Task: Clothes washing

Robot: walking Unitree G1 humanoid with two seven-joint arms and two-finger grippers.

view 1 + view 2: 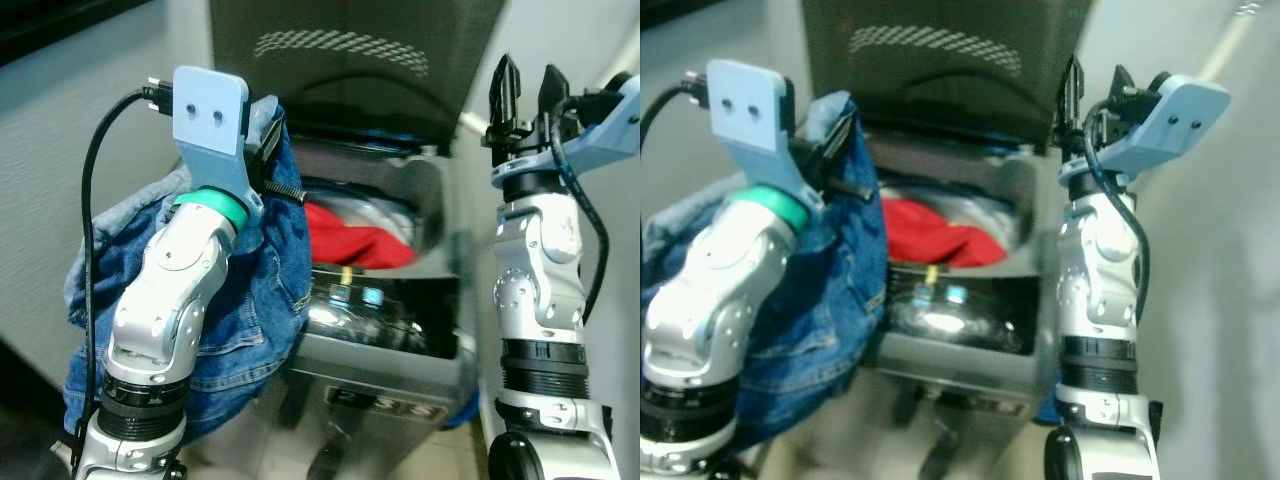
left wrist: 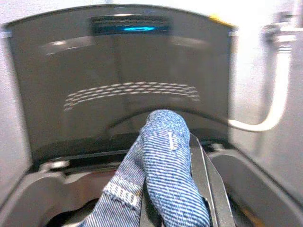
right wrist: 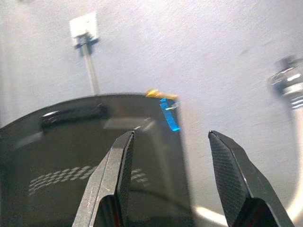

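Note:
Blue denim jeans (image 1: 255, 290) hang bunched from my left gripper (image 1: 272, 135), which is shut on them at the left rim of the top-loading washing machine (image 1: 400, 355). In the left wrist view the denim (image 2: 163, 161) wraps over the black fingers (image 2: 203, 179). A red garment (image 1: 350, 240) lies inside the drum under the raised dark lid (image 1: 350, 50). On the right, level with the lid's edge, my right gripper (image 1: 522, 85) is held upright and open; its fingers (image 3: 118, 170) have nothing between them.
The washer's front panel (image 1: 385, 400) faces me low down. Pale walls close in on both sides (image 1: 60, 150). A white hose (image 2: 277, 94) and a tap fitting (image 3: 286, 85) run along the wall right of the lid.

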